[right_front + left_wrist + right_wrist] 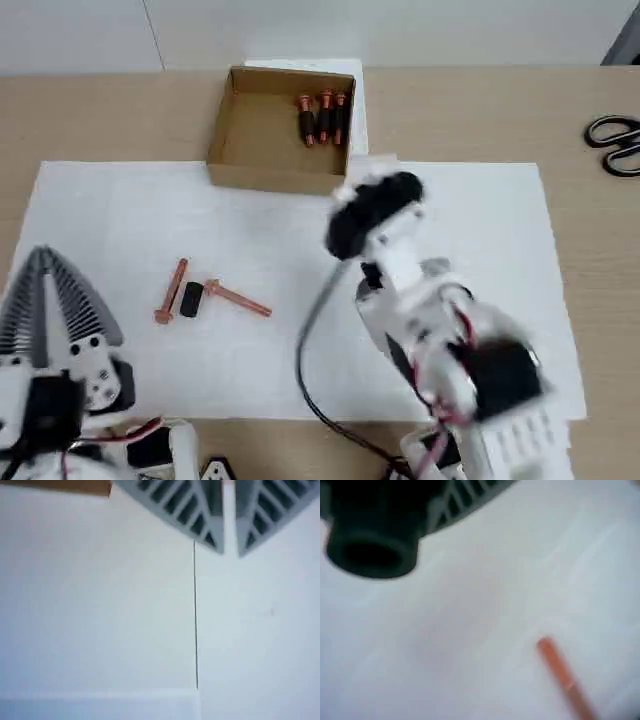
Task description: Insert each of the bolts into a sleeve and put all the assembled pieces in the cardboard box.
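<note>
We pinch a sleeve in the right gripper; the bolts lie leftward, toward our closed left gripper.

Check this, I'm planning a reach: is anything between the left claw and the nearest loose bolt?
Nothing visible does. Bare white paper lies between the left claw and that bolt.

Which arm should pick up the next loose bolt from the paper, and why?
Left, probably. The left end effector is empty and on the same side of the paper as the two loose bolts. The right end effector already appears to hold a black sleeve.
</note>
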